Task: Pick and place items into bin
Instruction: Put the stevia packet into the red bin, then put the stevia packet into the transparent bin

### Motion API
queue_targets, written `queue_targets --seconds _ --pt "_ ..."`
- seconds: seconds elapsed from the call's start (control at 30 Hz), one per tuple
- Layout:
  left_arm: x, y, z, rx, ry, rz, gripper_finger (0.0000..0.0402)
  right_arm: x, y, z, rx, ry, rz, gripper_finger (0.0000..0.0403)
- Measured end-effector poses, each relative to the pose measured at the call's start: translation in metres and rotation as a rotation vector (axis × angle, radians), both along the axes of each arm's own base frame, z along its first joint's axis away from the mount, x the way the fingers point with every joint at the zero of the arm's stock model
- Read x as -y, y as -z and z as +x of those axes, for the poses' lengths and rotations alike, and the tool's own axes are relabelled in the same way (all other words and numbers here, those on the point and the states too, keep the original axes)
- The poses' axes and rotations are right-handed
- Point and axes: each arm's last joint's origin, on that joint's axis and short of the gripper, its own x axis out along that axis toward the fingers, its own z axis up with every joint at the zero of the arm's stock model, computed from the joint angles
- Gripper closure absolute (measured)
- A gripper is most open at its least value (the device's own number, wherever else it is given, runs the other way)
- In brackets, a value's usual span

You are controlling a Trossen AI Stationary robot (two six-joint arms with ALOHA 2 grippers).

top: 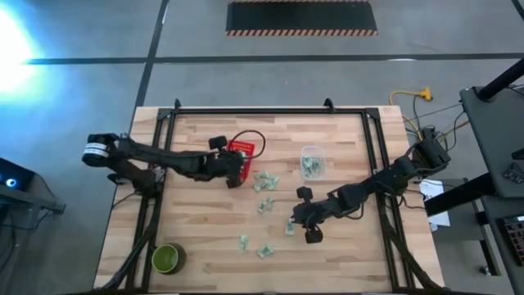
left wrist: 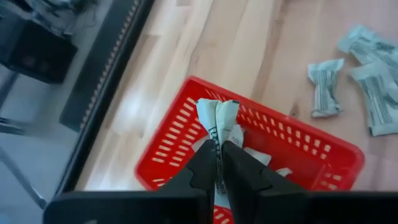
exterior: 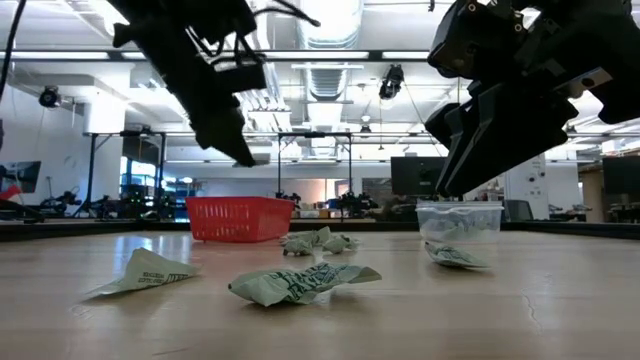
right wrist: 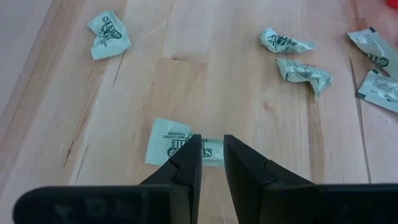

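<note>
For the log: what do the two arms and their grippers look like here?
Both arms are dark, jointed and slim. The left arm has a pale silver-white collar at its base end. The left gripper and the right gripper each have two black, tapered fingers. No markings are readable.

From my station, bare table (top: 205,238) lies open between the green bowl (top: 168,259) and the scattered packets (top: 265,182) — easy passage there. The red basket (top: 241,152) is blocked from above by the left gripper (left wrist: 219,163), pinching a packet. The right gripper (right wrist: 212,160) sits over another packet (right wrist: 169,142) — the clear tub (top: 313,162) stands just beyond.
</note>
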Motion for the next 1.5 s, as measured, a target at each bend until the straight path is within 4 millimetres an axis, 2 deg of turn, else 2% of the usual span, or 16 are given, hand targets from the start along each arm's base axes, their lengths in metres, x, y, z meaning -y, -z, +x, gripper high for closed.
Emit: queue_targets --seconds 0.37,0.57,0.73,0.9,1.0,1.13,1.33,1.5 --pt "-0.006 0.010 0.004 -0.037 -0.013 -0.013 0.0313 0.000 0.001 -0.001 -0.004 0.000 -0.002 0.0346" --pt "-0.001 0.001 0.002 0.007 0.018 -0.073 0.0291 0.000 0.000 0.001 0.024 0.001 0.011 0.0346" --pt "0.022 -0.006 -0.002 0.041 0.126 -0.142 0.0290 -0.004 0.000 0.000 0.041 -0.028 0.043 0.0346" --pt "0.060 -0.008 -0.006 0.044 0.263 -0.150 0.0290 -0.007 0.006 -0.006 0.019 -0.062 0.053 0.0346" --pt "0.081 -0.008 -0.010 0.053 0.323 -0.147 0.0290 -0.007 0.006 -0.005 0.063 -0.061 0.070 0.0345" --pt "0.102 -0.009 -0.016 0.075 0.348 -0.122 0.0290 -0.008 0.005 -0.004 0.096 -0.063 0.076 0.0325" --pt "0.113 -0.012 -0.022 0.092 0.361 -0.069 0.0290 -0.009 0.002 0.000 0.148 -0.116 0.041 0.0272" --pt "0.113 -0.014 -0.022 0.103 0.363 -0.048 0.0290 -0.015 0.016 0.011 0.138 -0.139 0.027 0.0229"
